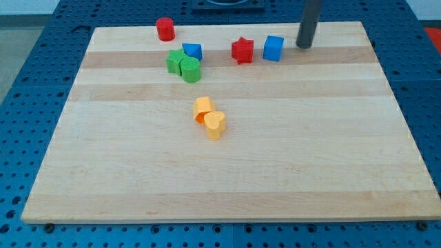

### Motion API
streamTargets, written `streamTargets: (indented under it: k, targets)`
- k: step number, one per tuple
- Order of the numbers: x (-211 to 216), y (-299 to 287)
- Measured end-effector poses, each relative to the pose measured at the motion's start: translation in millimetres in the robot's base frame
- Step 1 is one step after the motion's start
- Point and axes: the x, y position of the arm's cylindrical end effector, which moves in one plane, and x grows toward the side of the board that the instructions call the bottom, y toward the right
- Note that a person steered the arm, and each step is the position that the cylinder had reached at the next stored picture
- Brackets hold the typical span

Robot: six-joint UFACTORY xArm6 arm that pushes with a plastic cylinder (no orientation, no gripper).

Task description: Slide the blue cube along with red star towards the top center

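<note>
Now my tip [304, 45] stands on the table [227, 165] near its top edge, just to the view's right of the blue cube [273, 48] and a little above it, apart from it and not yet touching. The red star [242, 50] sits just beside the cube on its left, with a narrow gap between them. There is no claw on this arm, only the rod, so it holds nothing and has nothing to open.

To do this step well, I judge the tip should come down level with the middle of the cube's right face and push steadily toward the view's left, so the cube meets the star squarely and the pair travel together. An off-centre push would likely turn the cube and let the star slip out. Both already lie close to the top, right of centre, so the way is short.

The cube is bright blue with crisp edges, its front face in shade. The star is a low, notched red block, so contact may fall on one point.

A second blue block [193, 50] beside the green blocks [183, 65] lies further left.
</note>
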Motion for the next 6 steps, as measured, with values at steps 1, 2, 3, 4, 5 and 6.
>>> streamTargets:
  k: [1, 2, 3, 4, 5, 6]
  targets:
    - [-9.0, -39.4]
    - [-13.0, -67.6]
    - [-3.7, -81.8]
    - [10.7, -92.7]
    - [21.3, -101.7]
    - [33.0, -110.1]
